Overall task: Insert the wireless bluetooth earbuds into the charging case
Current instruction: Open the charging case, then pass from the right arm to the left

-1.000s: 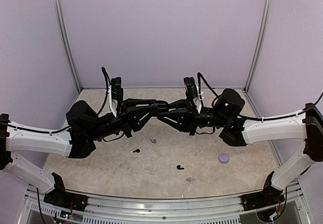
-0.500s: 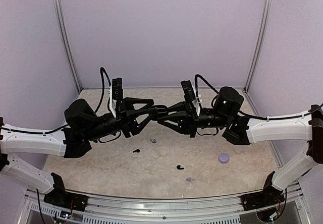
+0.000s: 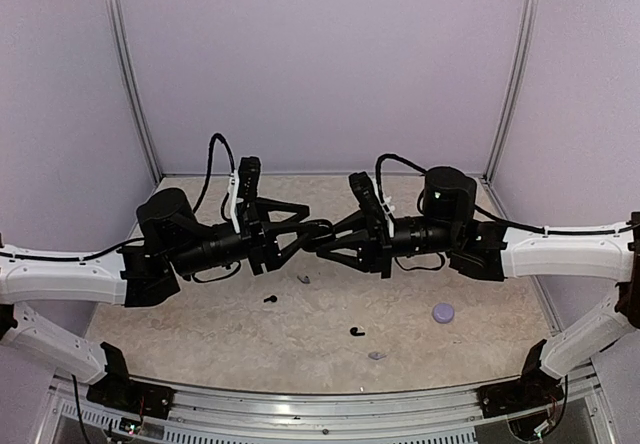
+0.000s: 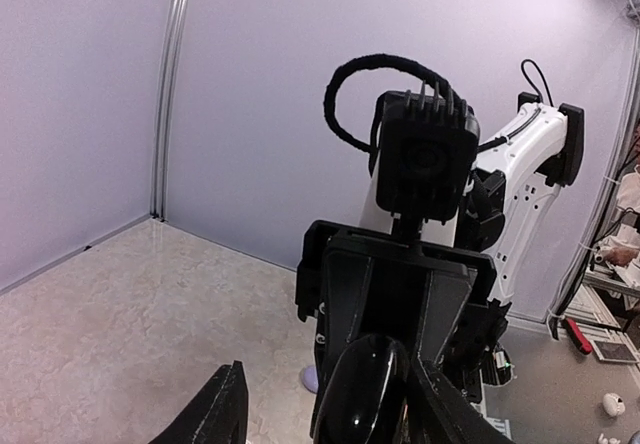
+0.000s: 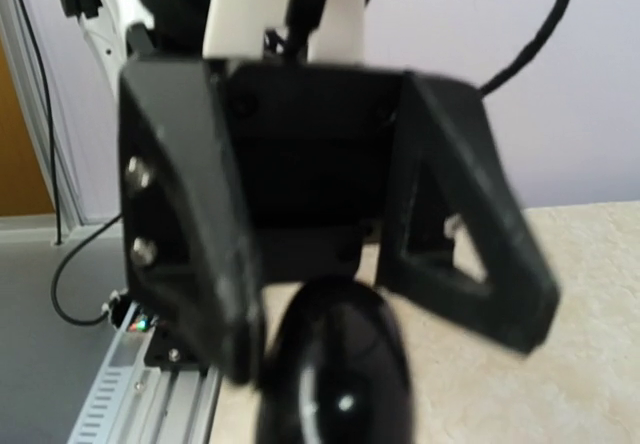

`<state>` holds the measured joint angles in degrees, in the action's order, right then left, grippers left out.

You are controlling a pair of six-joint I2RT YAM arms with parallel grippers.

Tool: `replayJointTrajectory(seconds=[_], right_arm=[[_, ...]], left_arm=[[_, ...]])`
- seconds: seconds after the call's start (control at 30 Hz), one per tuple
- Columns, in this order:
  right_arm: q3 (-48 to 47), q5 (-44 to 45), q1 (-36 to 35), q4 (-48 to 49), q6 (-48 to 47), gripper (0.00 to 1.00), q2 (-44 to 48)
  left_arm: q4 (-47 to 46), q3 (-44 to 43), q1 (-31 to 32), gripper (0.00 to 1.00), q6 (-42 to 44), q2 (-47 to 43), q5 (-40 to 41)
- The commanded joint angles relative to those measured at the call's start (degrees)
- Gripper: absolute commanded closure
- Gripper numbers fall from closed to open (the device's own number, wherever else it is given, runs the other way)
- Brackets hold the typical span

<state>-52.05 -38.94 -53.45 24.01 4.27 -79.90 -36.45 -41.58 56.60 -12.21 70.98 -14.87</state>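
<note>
High over the table's middle, my right gripper [image 3: 312, 245] is shut on a glossy black charging case [image 4: 365, 389], which fills the bottom of the right wrist view as the case [image 5: 335, 369]. My left gripper [image 3: 318, 229] faces it, open; in the left wrist view its right finger [image 4: 450, 414] stands against the case and its left finger [image 4: 215, 409] stands well apart. Earbuds lie on the table below: a black one [image 3: 270, 298], a lavender one [image 3: 303, 279], another black one [image 3: 356, 332] and another lavender one [image 3: 377, 355].
A round lavender case [image 3: 443, 312] rests on the table at the right. Pale walls with metal posts [image 3: 130, 74] close the back and sides. A metal rail [image 3: 320, 404] runs along the near edge between the arm bases.
My left gripper's jaws have opened off the black case, which stays in the right gripper. Both wrists have turned a little and the meeting point has held mid-air.
</note>
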Motion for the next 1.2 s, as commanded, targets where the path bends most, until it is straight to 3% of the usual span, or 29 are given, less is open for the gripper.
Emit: replayJointTrajectory(seconds=[0.0,0.33,0.67,0.93,1.17], right_arm=[[-1.06,-1.36,-0.49,-2.07,-2.8,0.94,2.4],[-0.26,-0.94,-0.51,-3.57,-3.66,0.96,2.72],[-1.16,0.4,-0.21,-11.43,-8.87,1.0,3.16],[-2.65,-2.27,-0.25,-15.37,-10.69,0.99,2.44],[-3.9,-5.45,-0.32,-16.56,-11.0,0.99,1.08]], left_arm=[[0.24,-2.27,-1.53,0.47,-1.05,0.33,4.37],[0.2,-2.32,-5.3,0.46,-3.93,0.71,2.08],[3.54,-0.99,-6.35,0.39,0.87,-2.64,-9.21],[10.3,-4.98,-5.38,0.41,4.47,0.19,-11.59],[12.14,-7.05,-3.25,0.48,5.49,4.03,-12.39]])
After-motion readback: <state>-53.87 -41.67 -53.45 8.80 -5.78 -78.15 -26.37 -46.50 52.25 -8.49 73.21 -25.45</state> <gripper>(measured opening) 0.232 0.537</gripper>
